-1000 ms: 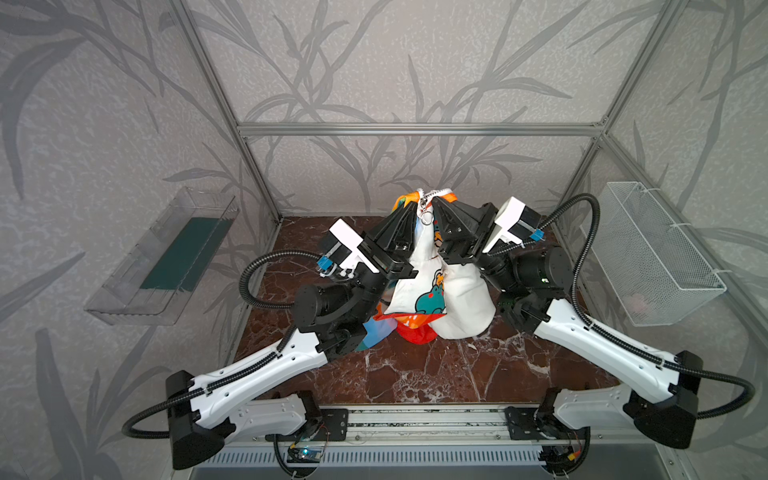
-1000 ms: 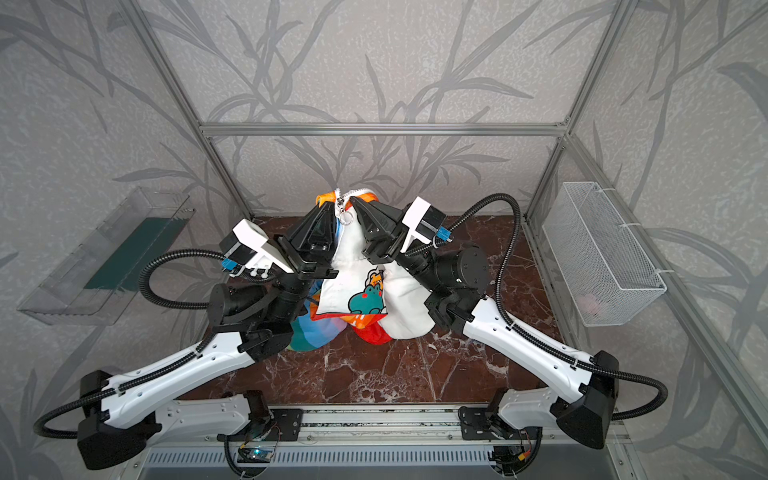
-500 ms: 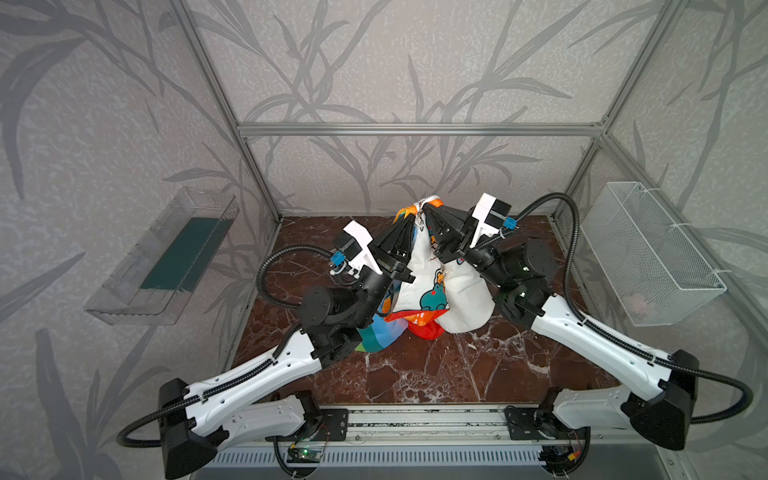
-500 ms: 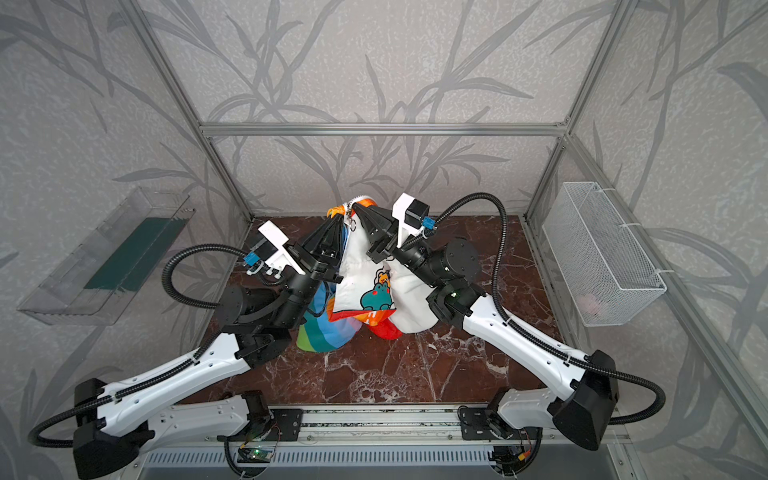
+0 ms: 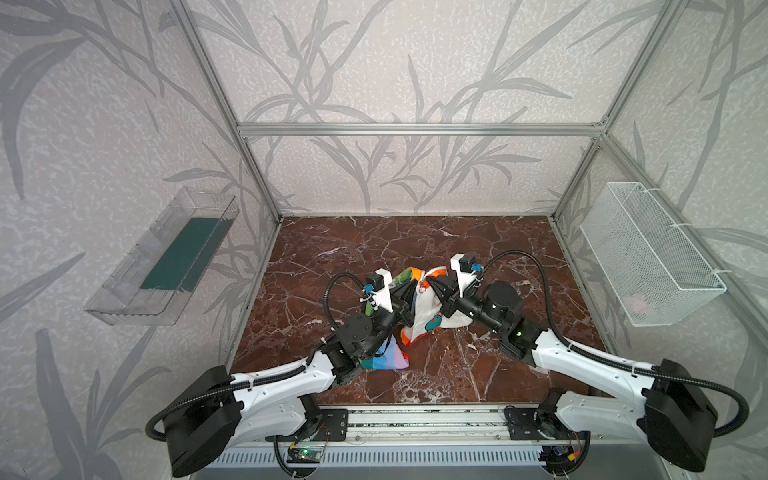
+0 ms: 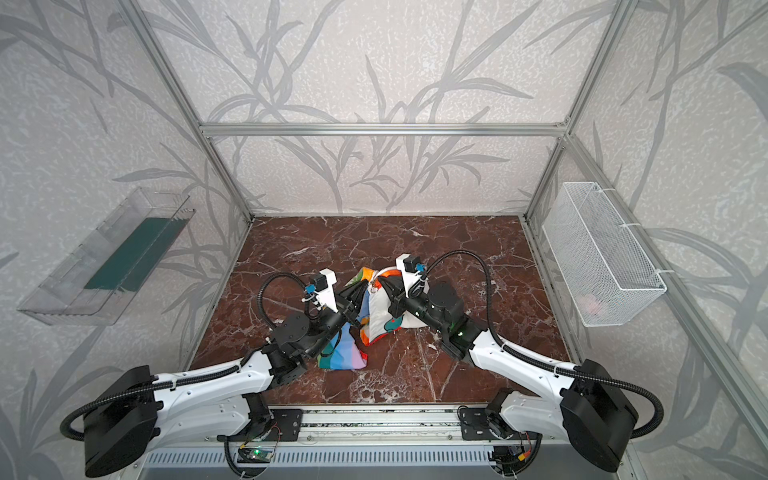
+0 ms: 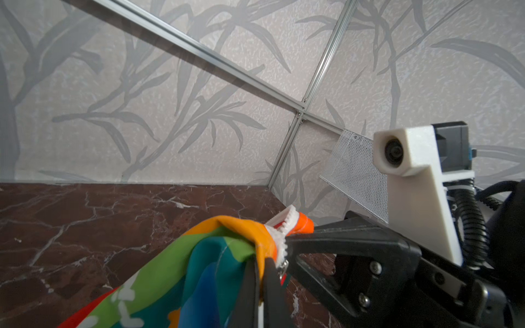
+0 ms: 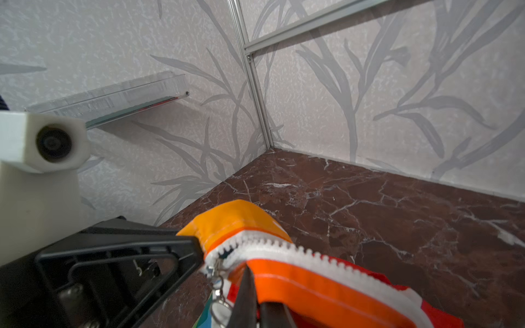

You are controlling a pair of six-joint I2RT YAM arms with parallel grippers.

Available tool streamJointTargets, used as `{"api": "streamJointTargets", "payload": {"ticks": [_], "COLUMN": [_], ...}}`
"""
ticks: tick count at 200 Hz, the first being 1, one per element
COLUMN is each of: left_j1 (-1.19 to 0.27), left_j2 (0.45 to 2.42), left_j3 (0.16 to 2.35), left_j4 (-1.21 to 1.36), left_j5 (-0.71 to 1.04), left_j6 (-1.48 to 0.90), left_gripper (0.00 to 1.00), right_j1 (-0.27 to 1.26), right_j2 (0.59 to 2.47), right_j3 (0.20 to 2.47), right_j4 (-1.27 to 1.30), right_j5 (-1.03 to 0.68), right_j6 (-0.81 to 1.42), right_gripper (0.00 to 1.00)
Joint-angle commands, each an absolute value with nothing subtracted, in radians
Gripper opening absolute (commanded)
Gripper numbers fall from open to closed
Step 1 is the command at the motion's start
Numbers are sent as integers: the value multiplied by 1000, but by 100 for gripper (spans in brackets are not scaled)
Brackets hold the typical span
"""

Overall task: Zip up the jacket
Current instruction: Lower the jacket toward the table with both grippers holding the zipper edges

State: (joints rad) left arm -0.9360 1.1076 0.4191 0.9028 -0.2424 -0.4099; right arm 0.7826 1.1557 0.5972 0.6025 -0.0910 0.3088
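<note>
Jacket point(image 5: 424, 312): hangs bunched just below the middle of the frame in both top views. Top end lifted between the two arms, lower folds resting on the brown marble table point(image 5: 478, 245).

Left pincer point(image 7: 262, 262): pressed together, pinching the rainbow cloth right beside the zipper point(image 8: 272, 248). Right pincer point(image 8: 254, 286): also pressed together, pinching the orange edge band on the other side of the teeth. Almost tip to tip, low in the middle of each wrist view.

Slider point(image 8: 211, 267): sits between the two tips. Ring pull point(image 8: 220, 309): dangles below it, seemingly free of both pincers. Past the slider: a short run of unmeshed teeth up to the tape end. Below it: lost in folds, so cannot tell how much is closed.

Step in hand, by the look of it: holding both front edges taut at the slider, either late in the closing or readying for it.

Next move probably calls for keeping one pinch as an anchor and freeing the other pincer. Then catching the small ring and drawing it along the teeth toward the tape end, cloth kept straight so nothing snags.
</note>
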Motion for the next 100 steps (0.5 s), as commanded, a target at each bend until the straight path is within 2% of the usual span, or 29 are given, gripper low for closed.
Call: {"api": "streamJointTargets", "payload": {"ticks": [1, 22, 59, 75, 100], "left_j1": [-940, -939, -939, -939, -939], "left_j2": [1094, 1080, 1075, 1074, 1073], "left_j3": [389, 387, 395, 414, 423], "left_j4": [876, 815, 764, 737, 732], "left_j5": [-274, -268, -258, -247, -235], "left_j6": [-514, -542, -574, -577, -591], "left_gripper": [0, 0, 0, 0, 0], "right_j1": [769, 769, 769, 770, 786], "right_j2": [1090, 1074, 1029, 1000, 922], "right_j3": [591, 575, 554, 553, 565], "right_j4": [615, 566, 504, 462, 295], "right_j5": [-49, -60, -68, -86, -71], "right_j6": [396, 422, 443, 443, 406], "right_gripper": [0, 0, 32, 40, 48]}}
